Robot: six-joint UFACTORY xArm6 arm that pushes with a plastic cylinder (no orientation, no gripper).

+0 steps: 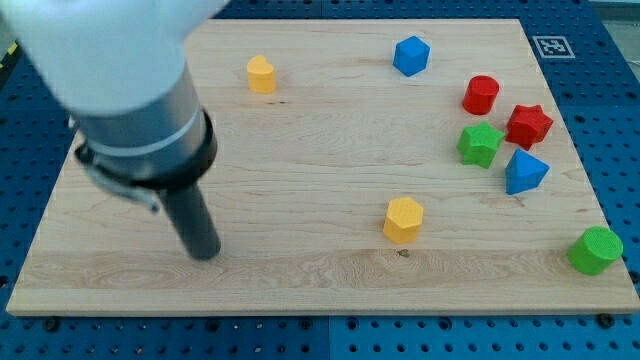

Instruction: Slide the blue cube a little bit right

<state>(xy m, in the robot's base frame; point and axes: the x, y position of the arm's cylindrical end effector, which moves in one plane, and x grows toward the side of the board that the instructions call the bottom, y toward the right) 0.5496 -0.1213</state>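
The blue cube [410,55] sits near the view's top, right of centre, on the wooden board [300,130]. My tip [204,253] is on the board at the lower left, far from the blue cube, down and to the left of it. No block touches the tip. The arm's grey and white body fills the view's upper left corner.
A small yellow block [261,74] lies at the top left of centre. A yellow hexagonal block [403,219] lies at lower centre. At the right are a red cylinder [480,95], a red star [528,125], a green star [480,144], a blue triangular block [524,172] and a green cylinder [595,250].
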